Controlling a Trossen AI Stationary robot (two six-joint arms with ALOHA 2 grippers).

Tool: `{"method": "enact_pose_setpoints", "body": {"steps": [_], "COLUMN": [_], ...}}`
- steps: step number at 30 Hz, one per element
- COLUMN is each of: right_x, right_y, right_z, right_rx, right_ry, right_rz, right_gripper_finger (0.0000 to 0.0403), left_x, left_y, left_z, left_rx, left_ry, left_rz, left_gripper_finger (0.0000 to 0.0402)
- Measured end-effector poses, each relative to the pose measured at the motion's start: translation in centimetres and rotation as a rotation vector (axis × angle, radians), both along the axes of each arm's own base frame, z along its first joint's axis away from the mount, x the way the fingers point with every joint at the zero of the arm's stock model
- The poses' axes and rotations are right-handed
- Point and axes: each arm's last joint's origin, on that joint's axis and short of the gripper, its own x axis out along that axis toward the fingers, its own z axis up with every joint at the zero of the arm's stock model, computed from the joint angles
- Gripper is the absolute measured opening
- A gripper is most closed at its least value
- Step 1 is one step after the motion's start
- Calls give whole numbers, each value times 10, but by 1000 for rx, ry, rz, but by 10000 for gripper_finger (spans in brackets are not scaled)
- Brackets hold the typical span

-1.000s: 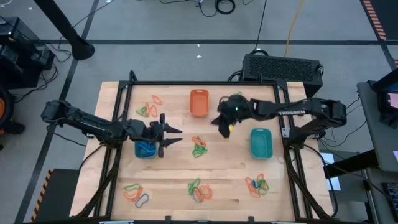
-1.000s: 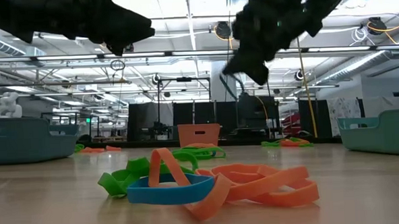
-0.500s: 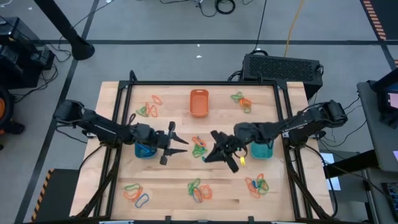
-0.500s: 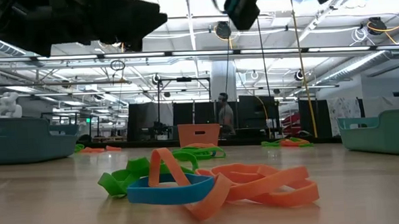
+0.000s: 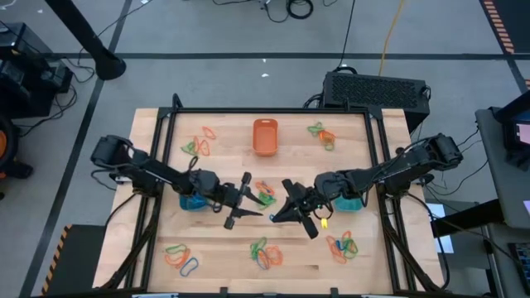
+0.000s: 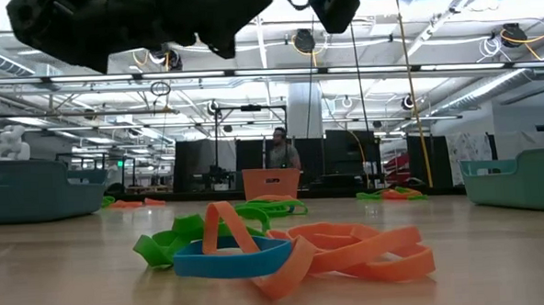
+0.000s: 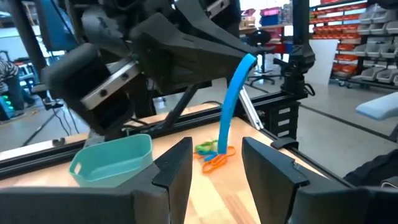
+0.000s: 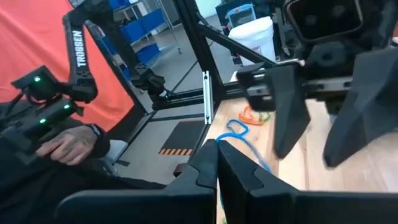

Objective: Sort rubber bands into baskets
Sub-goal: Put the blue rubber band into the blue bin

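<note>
Your two arms have closed in face to face at mid-counter. The right end effector [image 5: 277, 218], fingers pressed together, pinches a blue rubber band [image 7: 234, 99] and now dangles it before the left end effector [image 5: 251, 200], partly open; a handover looks imminent. The blue basket [image 5: 193, 200] waits behind the left arm.

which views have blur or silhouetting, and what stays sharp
Low view: both arms are dark, backlit shapes against bright ceiling lights, while the tangle of orange, green and blue rubber bands is crisp. Left wrist view: the stretched blue rubber band is sharp; near fingers soft.
</note>
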Motion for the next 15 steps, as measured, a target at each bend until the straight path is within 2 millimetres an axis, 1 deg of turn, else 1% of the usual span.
{"method": "enact_pose_setpoints", "body": {"steps": [8, 15], "right_x": [0, 0], "right_y": [0, 0], "right_z": [0, -1], "right_rx": [-4, -20], "right_ry": [1, 4], "right_rz": [1, 4], "right_gripper_finger": [0, 0], "left_x": [23, 27], "left_y": [-4, -5], "left_z": [-8, -12], "left_rx": [4, 6], "left_ry": [22, 31], "left_rz": [-1, -4], "left_gripper_finger": [148, 148]}}
